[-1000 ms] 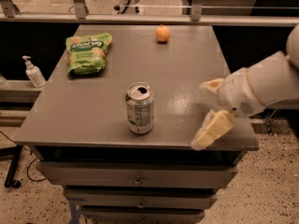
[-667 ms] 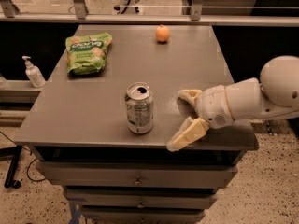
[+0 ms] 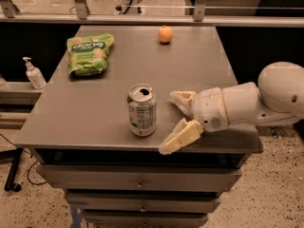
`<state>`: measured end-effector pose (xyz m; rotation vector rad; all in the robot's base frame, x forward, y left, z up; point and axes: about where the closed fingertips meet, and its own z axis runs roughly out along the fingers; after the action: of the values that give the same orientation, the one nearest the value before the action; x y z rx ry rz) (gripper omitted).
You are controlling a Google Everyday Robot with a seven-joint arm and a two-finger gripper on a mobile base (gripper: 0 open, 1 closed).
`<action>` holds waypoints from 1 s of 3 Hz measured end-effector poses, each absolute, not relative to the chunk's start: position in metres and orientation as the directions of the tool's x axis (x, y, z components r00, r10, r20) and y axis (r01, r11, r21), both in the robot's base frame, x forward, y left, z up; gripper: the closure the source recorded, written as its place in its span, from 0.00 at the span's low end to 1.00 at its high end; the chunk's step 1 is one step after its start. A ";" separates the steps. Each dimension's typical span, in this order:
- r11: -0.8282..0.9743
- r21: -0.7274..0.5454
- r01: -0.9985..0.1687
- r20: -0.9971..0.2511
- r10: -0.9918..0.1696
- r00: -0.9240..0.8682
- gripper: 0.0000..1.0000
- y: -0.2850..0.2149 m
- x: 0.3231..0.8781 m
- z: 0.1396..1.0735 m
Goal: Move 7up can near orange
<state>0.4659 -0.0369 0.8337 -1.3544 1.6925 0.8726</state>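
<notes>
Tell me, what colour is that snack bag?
Green with pale lettering, in the camera view. The snack bag lies far-left; the open gripper is beside the 7up can.

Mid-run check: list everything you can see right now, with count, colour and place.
7up can: one, silver and green, upright near the table's front edge.
orange: one, orange, far edge of the table.
snack bag: one, green, far left of the table.
pump bottle: one, white, ledge left of the table.
table: one, grey, centre.
drawers: several, grey, beneath the table.
gripper: one, cream, open, right of the can, not around it.
arm: one, white, from the right.
</notes>
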 end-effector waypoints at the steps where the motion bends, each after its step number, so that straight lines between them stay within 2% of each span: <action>1: 0.176 0.003 -0.984 -0.917 -0.392 -0.073 0.00 -0.025 0.464 0.853; 2: 0.154 -0.036 -0.987 -0.951 -0.308 -0.014 0.00 -0.005 0.468 0.864; 3: 0.149 -0.053 -0.987 -0.967 -0.255 0.014 0.16 0.005 0.473 0.861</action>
<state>0.4729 0.0055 0.8610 -1.2892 1.4367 0.9363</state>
